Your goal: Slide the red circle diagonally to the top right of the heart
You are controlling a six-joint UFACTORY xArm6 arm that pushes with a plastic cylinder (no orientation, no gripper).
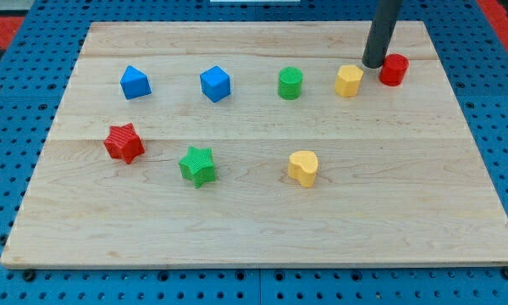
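The red circle [394, 69] stands near the view's top right of the wooden board [262, 229]. The yellow heart [303, 167] lies lower, near the board's middle, well down and left of the red circle. My tip [373, 64] rests on the board just left of the red circle, in the gap between it and a yellow hexagon-like block [348, 81]. It looks close to or touching the red circle's left side.
A green cylinder [290, 83] sits left of the yellow block. Two blue blocks [135, 82] [214, 84] lie at the top left. A red star [124, 142] and a green star [197, 165] lie at the lower left.
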